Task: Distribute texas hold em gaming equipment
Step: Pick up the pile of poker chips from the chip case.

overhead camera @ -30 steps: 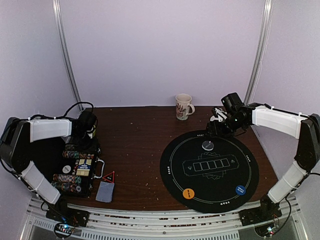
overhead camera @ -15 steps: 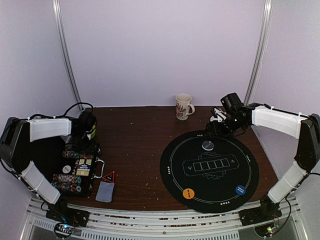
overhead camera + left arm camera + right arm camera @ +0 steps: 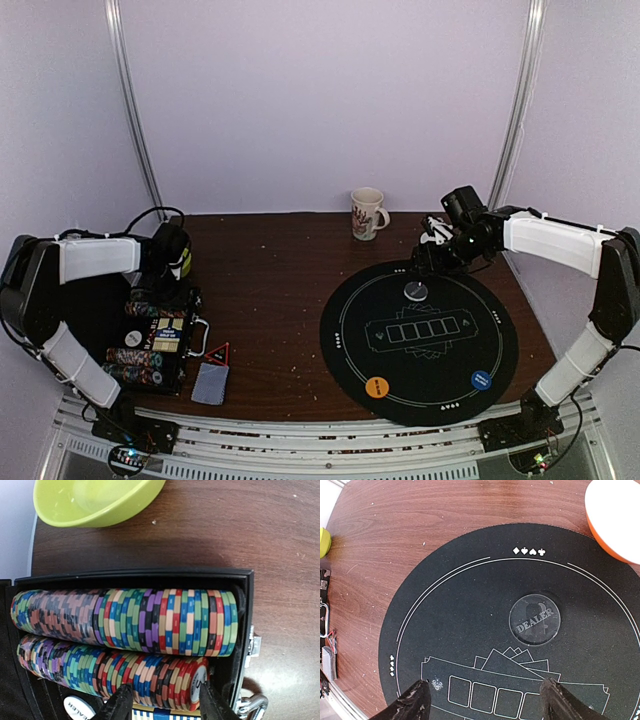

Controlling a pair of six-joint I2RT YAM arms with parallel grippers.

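Note:
My left gripper hangs over the open black chip case. In the left wrist view the gripper is open, and its fingers straddle the red-and-white striped chips at the right end of the lower row. A longer row of mixed-colour chips lies behind. My right gripper is open and empty above the far edge of the round black mat. The clear-grey dealer button lies just beyond that gripper. The orange button and blue button sit on the mat's near edge. The grey-blue cards lie near the case.
A small red triangle lies beside the cards. A white patterned mug stands at the back. A lime-green bowl sits just past the case. An orange-and-white round object sits by the mat's far edge.
My left gripper has shifted slightly down and left over the chip case. The right arm has not visibly moved.

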